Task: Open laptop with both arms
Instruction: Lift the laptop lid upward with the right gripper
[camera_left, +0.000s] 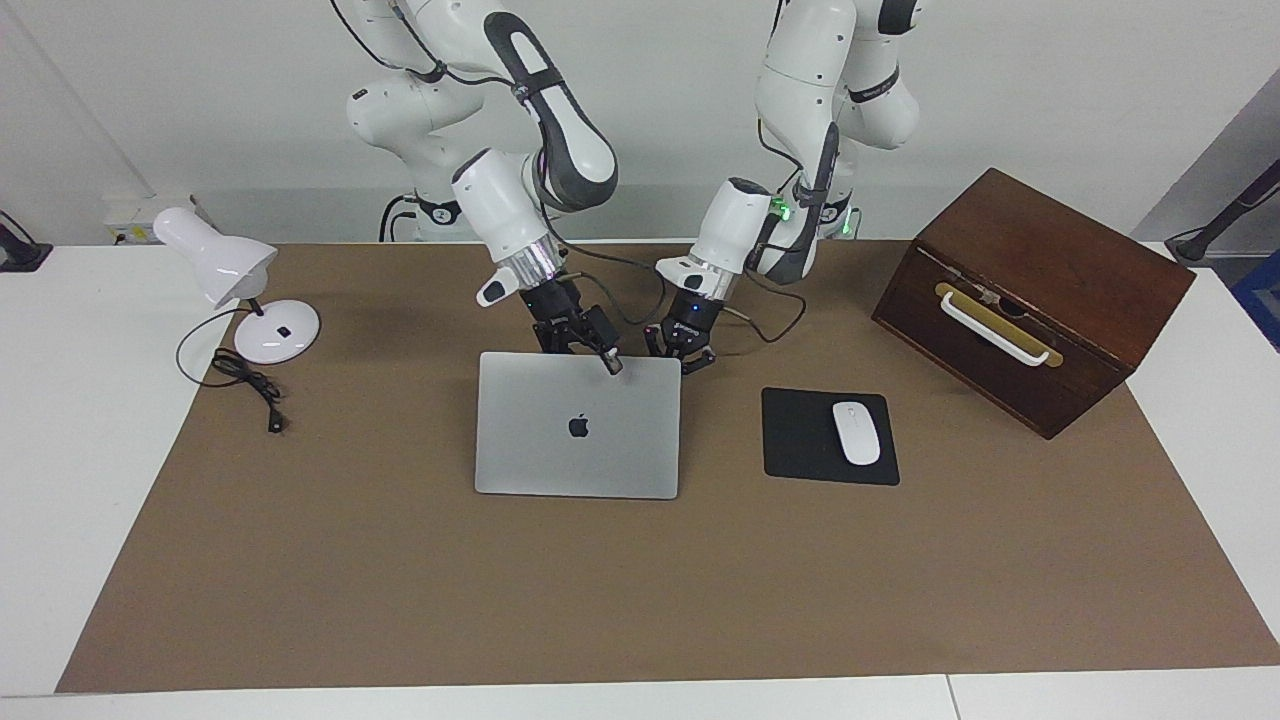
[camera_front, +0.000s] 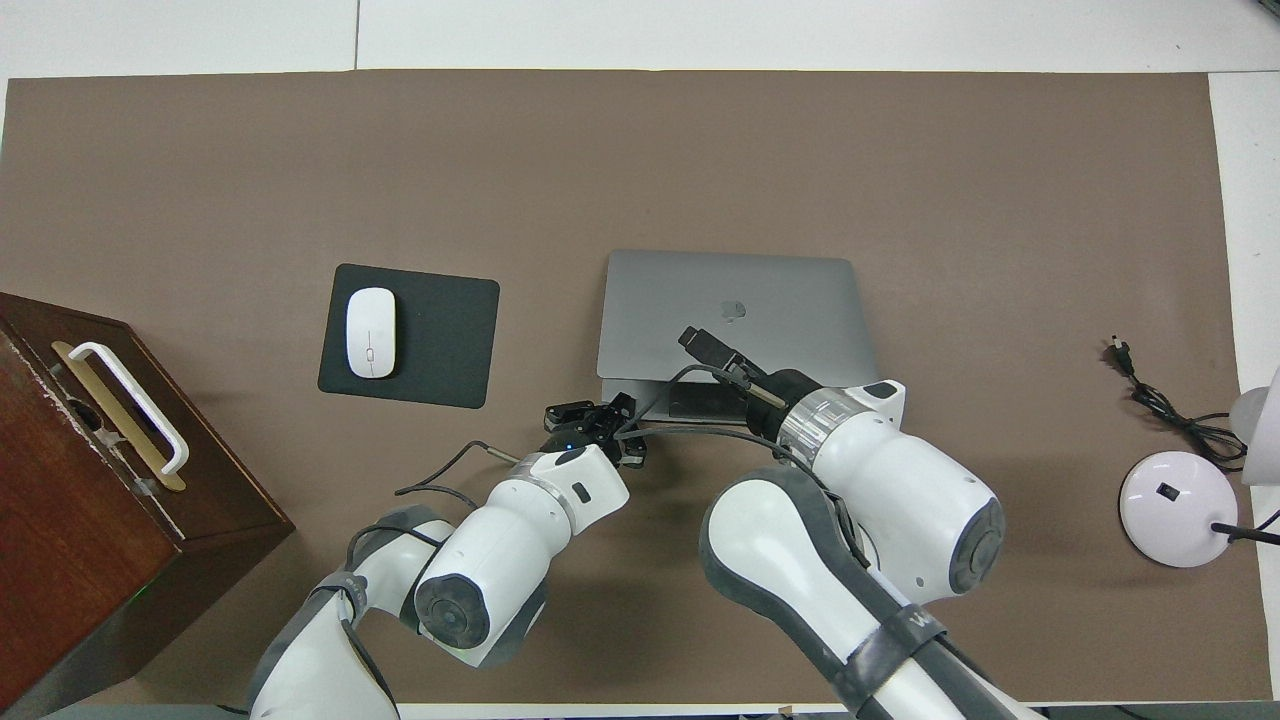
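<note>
Firstly, toward the right arm's end of the table (camera_left: 60, 420) stands a white desk lamp (camera_left: 225, 265), its round base on the edge of the brown mat (camera_left: 400, 580); its black cable (camera_left: 245, 385) lies coiled just beside the base, the plug on the mat a little farther from the robots.

Next comes the right arm, which reaches down from its base to the laptop; the right gripper (camera_left: 600, 355) is at the lid's edge nearer to the robots, with part of it lying over the top of the lid; whether it is clamped on that edge or merely against it, I cannot tell.

The laptop (camera_left: 578, 440) sits near the middle of the mat, silver-grey, its dark logo facing up; the lid is raised a little along the edge nearer to the robots, and in the overhead view a dark strip of the base shows beneath that edge.

The left gripper (camera_left: 685, 358) is low, just beside the laptop's corner nearer to the robots, its fingertips together and holding nothing.

A black mouse pad (camera_left: 800, 440) lies beside the laptop, apart from it, with a white mouse (camera_left: 856, 432) on it.

Lastly, at the left arm's end, a dark wooden box (camera_left: 1050, 270) with a white handle stands partly on the mat.
</note>
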